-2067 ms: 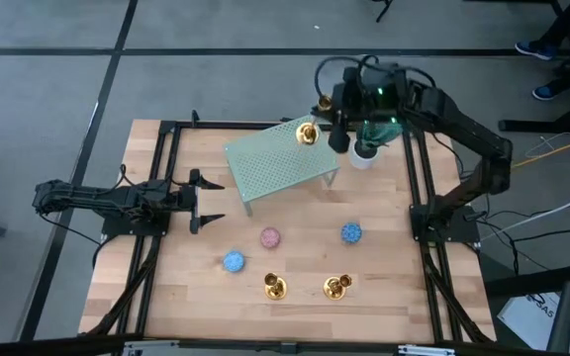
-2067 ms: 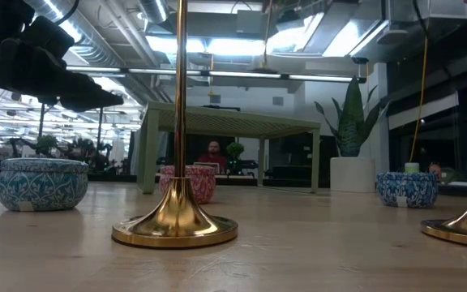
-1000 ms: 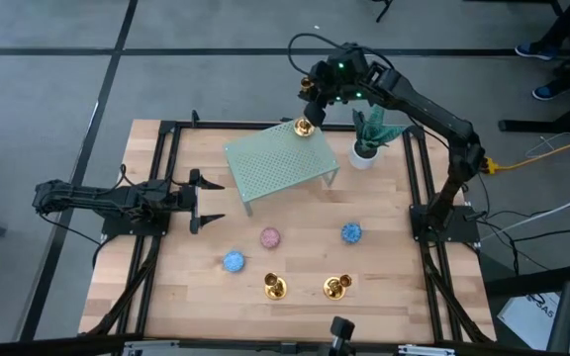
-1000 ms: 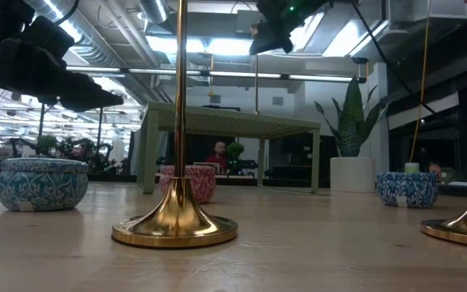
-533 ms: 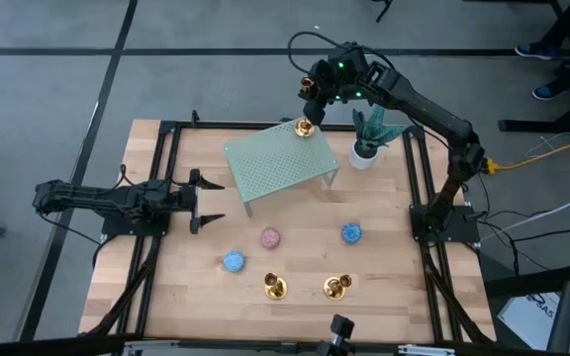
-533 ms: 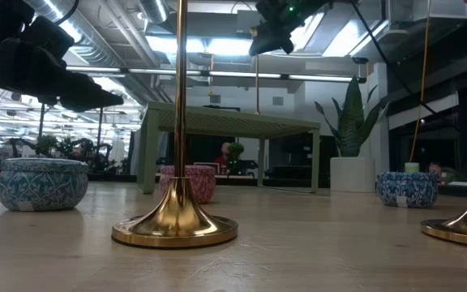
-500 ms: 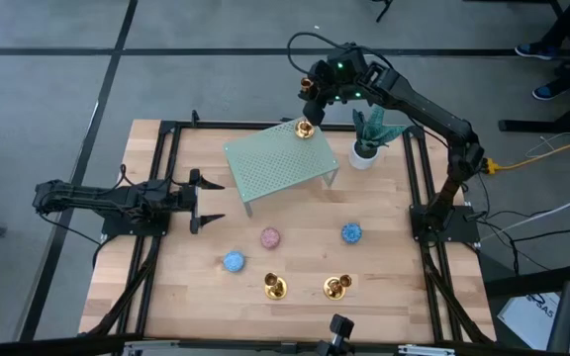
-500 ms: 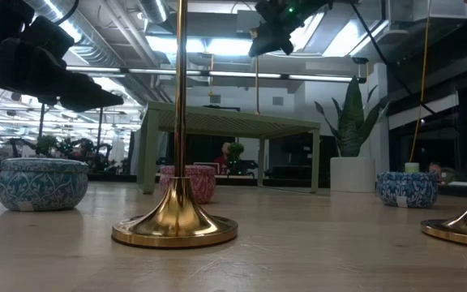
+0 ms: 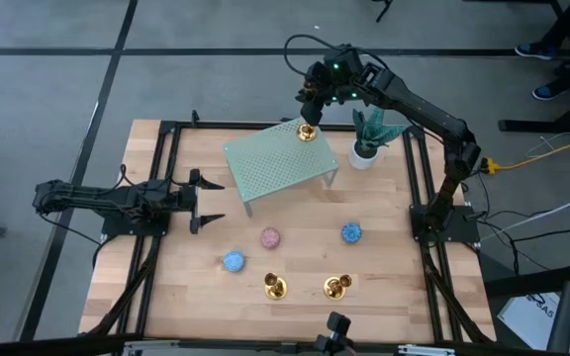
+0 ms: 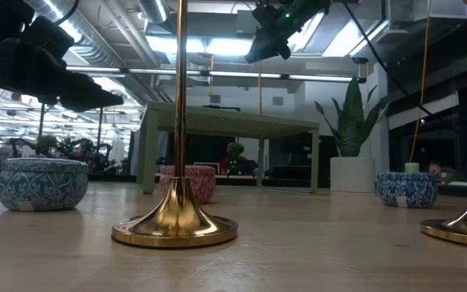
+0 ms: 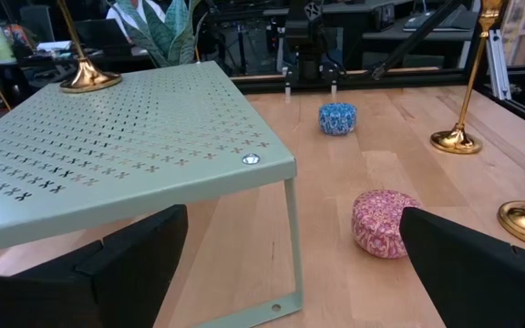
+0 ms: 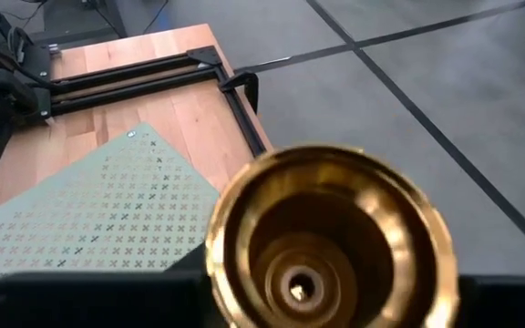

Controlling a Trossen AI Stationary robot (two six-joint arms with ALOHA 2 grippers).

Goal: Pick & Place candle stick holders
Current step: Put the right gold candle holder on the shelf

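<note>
Left tool [image 9: 209, 201]: fingers spread and holding nothing, low at the left side of the counter [image 9: 295, 316], aimed toward the green rack.
Blue tin [image 9: 234, 261]: on the counter, left of the pink tin [image 9: 270, 237]; a second blue tin [image 9: 351, 233] sits further right. All three look closed — contents cannot be told.
Green rack [image 9: 277, 162]: perforated metal stand on legs at the back of the counter.
Candle holder on rack [image 9: 306, 132]: its gold base rests on the rack's far right corner; its cup top fills the right wrist view [image 12: 328, 244].
Two candle holders on counter [image 9: 275, 288]: upright near the front edge, the second [image 9: 336, 287] just to the right; in the low view their tops are cut off.
Right tool [image 9: 310, 107]: at the top of the rack's candle holder — whether it grips the stem cannot be told.
Potted plant [image 9: 367, 138]: in a white pot, right of the rack.
</note>
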